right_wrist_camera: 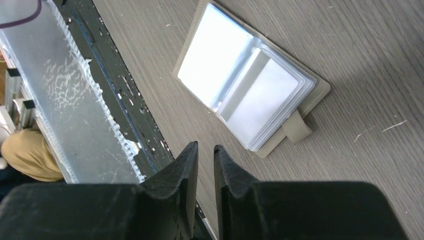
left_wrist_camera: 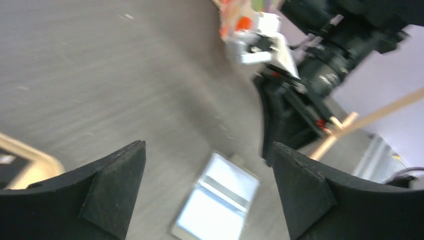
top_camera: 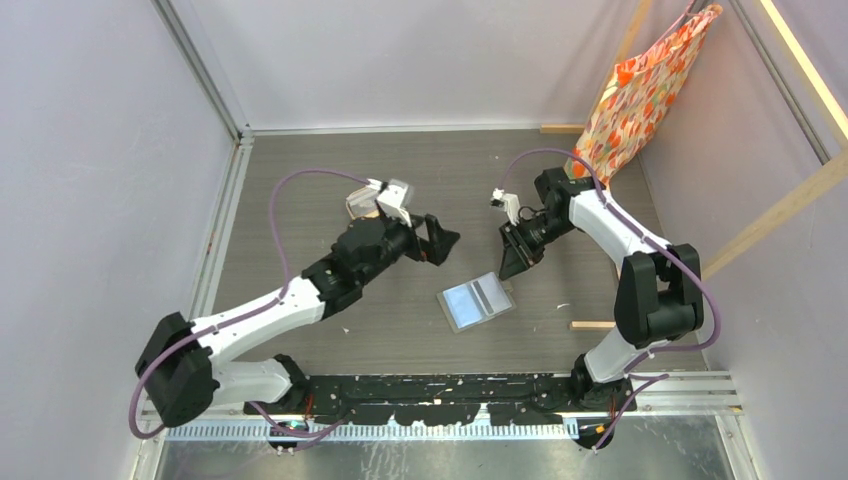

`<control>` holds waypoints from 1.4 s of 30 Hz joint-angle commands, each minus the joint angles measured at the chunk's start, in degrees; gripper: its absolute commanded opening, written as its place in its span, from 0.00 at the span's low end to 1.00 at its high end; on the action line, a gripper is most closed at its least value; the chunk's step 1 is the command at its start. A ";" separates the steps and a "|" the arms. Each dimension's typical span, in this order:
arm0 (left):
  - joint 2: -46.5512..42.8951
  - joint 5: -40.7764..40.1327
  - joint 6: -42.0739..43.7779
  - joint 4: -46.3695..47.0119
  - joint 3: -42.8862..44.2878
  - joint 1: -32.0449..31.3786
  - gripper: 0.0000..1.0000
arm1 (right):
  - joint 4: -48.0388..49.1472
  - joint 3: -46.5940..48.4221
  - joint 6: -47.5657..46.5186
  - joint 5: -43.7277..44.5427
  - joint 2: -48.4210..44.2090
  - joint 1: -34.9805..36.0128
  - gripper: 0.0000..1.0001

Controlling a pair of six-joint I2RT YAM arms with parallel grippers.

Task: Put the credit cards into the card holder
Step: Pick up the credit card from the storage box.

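Card holder (top_camera: 477,301) lies open, light, floppy; slick sleeves. Best pinched by its spine. Left gripper (top_camera: 441,240) spread empty; right gripper (top_camera: 517,262) nearly shut, empty.

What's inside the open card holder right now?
The card holder lies open, showing pale clear sleeves. A pale card seems to sit in the right one; lower sleeves are covered.

Open card holder (right_wrist_camera: 250,80) beyond end effector (right_wrist_camera: 205,150)

I work in a robot test cell, like a lab. Plain pale walls (top_camera: 90,150) on aluminium frame posts (top_camera: 205,75) close my grey wood-pattern table (top_camera: 300,180), and my arms are bolted on a metal rail (top_camera: 450,385).
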 commanded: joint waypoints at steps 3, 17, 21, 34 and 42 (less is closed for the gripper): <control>-0.82 6.40 10.88 -10.34 4.54 14.40 1.00 | -1.20 1.36 -5.34 -0.49 -7.45 0.48 0.26; 26.20 -7.89 45.12 -52.81 51.62 21.57 1.00 | -0.23 11.52 -5.28 3.39 -5.52 0.52 0.36; 35.65 -7.30 47.14 -61.41 62.76 21.66 1.00 | -0.03 9.56 -6.91 7.19 -3.46 0.41 0.37; 41.55 -6.46 52.98 -58.17 56.04 24.41 0.93 | -1.64 9.32 -9.12 6.46 4.64 -1.29 0.36; 43.44 -9.17 54.03 -53.59 53.09 24.99 0.83 | -1.81 9.21 -9.26 6.06 6.38 -2.14 0.36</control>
